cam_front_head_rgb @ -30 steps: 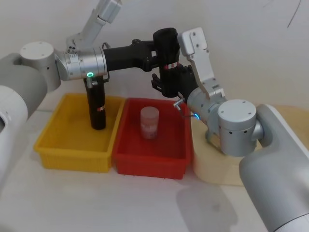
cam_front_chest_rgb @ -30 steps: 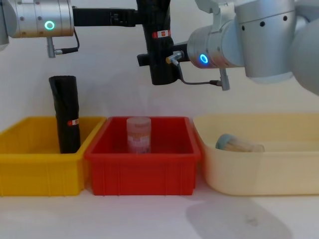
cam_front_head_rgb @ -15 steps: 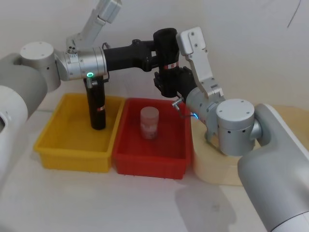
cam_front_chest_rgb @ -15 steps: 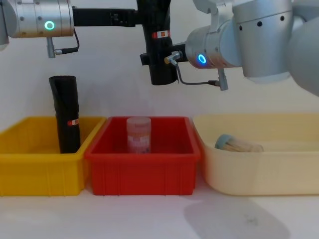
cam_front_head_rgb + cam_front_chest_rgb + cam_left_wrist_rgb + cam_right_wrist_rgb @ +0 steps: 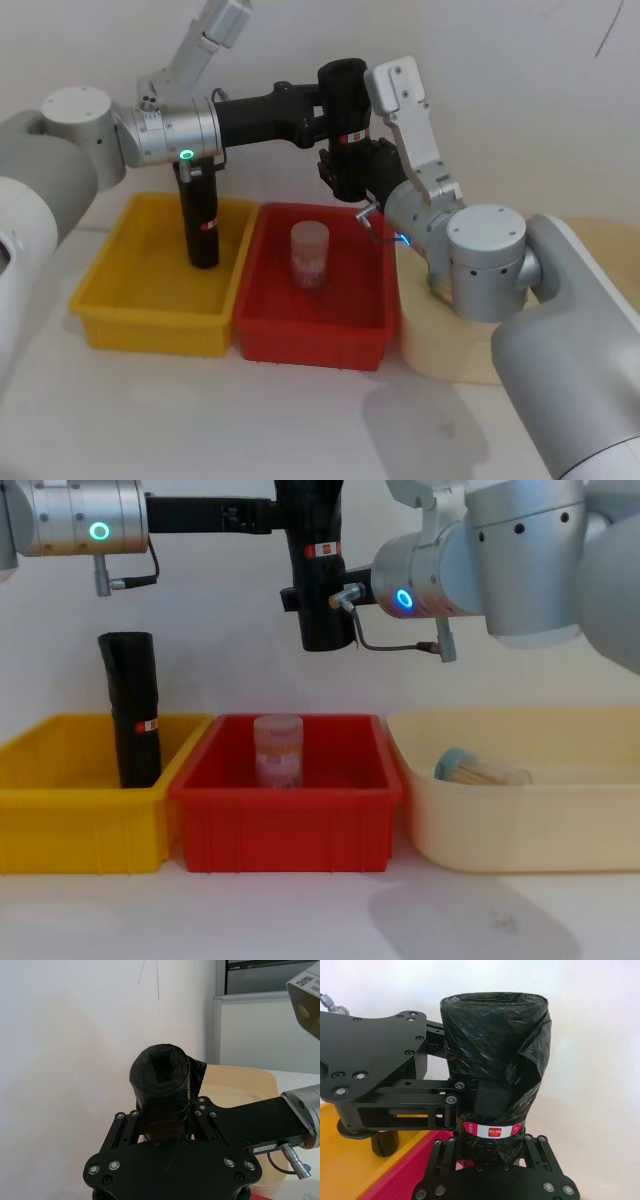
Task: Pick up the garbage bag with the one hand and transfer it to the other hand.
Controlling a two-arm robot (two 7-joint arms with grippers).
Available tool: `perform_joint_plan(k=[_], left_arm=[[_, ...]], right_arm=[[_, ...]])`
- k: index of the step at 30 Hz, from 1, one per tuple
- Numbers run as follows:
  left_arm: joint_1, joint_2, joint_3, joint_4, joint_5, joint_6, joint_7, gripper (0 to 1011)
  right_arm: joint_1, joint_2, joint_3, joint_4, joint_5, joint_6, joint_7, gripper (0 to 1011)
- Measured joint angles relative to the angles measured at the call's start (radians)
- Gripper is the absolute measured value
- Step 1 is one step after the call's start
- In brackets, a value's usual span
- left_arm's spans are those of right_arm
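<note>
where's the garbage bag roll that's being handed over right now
The garbage bag is upright in mid-air above the red bin, in the centre of the chest view. The left gripper clamps it above the label; the right gripper holds its lower part.

A white table (image 5: 300,910) is carrying three bins sitting side by side: a yellow bin (image 5: 60,830) on the left, a red bin (image 5: 290,825) touching it in the middle, and a cream bin (image 5: 520,825) on the right, just beside the red one
</note>
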Motion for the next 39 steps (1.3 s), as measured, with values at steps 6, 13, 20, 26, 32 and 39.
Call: perform_joint_plan(k=[6,13,20,26,32,39], left_arm=[[0.000,0.000,0.000,0.000,0.000,0.000,0.000,513],[0.000,0.000,0.000,0.000,0.000,0.000,0.000,705],[0.000,0.000,0.000,0.000,0.000,0.000,0.000,926],[0.000,0.000,0.000,0.000,0.000,0.000,0.000,1001],[0.000,0.000,0.000,0.000,0.000,0.000,0.000,1001],[0.000,0.000,0.000,0.000,0.000,0.000,0.000,1001]], right_arm=[[0.000,-0.001,0.000,0.001,0.000,0.000,0.001,566],[0.000,-0.001,0.003,0.001,0.000,0.000,0.001,565],[0.000,0.002,0.023,0.000,0.000,-0.003,-0.014,565],[0.000,0.018,0.052,-0.006,0.001,-0.006,-0.034,565],[-0.003,0.054,0.088,-0.019,0.001,-0.009,-0.045,565],[-0.030,0.119,0.131,-0.062,0.007,-0.010,-0.032,565]])
